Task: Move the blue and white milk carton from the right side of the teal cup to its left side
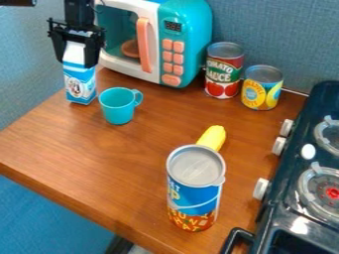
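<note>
Stove [289,158] (both burners [306,187] too) cut off rightward

On the brown wooden tabletop [79,149], toward twelve o'clock: a teal-and-white toy microwave [189,30] with pink handle and buttons. At one o'clock, upright, a red-and-green tomato can [224,74]; at two, just beside, a shorter yellow can [261,92]. At ten, a teal cup [118,109], upright. Around five, a tall blue-and-orange can [194,193], partly hiding a yellow toy [212,137]. Toward four, a dark toy stove [291,213] with white knobs [279,145].
</note>
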Tool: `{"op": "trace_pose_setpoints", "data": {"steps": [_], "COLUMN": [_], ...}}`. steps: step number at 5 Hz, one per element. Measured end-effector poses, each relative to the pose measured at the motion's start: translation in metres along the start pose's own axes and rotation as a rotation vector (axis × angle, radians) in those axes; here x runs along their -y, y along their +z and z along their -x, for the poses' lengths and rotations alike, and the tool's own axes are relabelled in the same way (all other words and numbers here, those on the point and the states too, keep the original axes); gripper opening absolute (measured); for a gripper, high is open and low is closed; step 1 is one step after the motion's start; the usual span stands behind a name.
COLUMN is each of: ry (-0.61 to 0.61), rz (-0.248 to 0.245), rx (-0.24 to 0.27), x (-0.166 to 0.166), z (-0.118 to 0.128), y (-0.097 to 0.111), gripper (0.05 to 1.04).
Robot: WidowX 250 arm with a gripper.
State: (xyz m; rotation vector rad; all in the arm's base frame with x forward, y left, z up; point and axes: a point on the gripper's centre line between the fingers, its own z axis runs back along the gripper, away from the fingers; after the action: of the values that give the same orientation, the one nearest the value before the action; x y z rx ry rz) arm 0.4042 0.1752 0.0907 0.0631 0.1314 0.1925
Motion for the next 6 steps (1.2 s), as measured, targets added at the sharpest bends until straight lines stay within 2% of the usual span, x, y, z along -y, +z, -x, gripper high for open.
{"op": "trace_pose_setpoints", "data": {"steps": [1,2,3,4,5,6], "ry": [-0.003,0.014,0.04,0.032,-0.012,-0.16], "rz": [0.036,0.092,0.122,0.111,0.101,0.134], "rx": [0.016,0.063,0.097,0.133,0.176,0.209], "x": [0.005,-0.001,-0.019,-0.02,0.005,0.054], "z": [0.001,0.006,0.011,0.021,0.062,0.099], "y": [0.0,0.021,0.044,0.062,0.065,0.074], "gripper": [1.007,1.003,1.001,1.001,1.001,1.001]}}
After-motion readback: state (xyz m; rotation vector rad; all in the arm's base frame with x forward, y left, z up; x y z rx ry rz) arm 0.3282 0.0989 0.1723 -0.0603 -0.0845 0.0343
